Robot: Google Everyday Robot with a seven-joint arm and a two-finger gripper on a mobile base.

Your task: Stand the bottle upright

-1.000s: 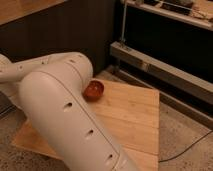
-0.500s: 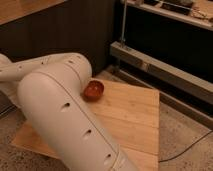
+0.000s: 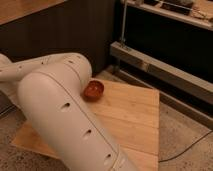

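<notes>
My big white arm (image 3: 60, 110) fills the left and lower part of the camera view and covers much of the wooden table (image 3: 132, 117). The bottle is not visible; it is hidden or out of view. The gripper is not in view either; only the arm's links show. A red-brown bowl (image 3: 93, 90) sits on the table just right of the arm's elbow.
A metal rack with a grey rail (image 3: 150, 65) and an upright post (image 3: 123, 25) stands behind the table at the right. A dark wall panel is at the back left. A black cable (image 3: 190, 147) lies on the speckled floor at the right.
</notes>
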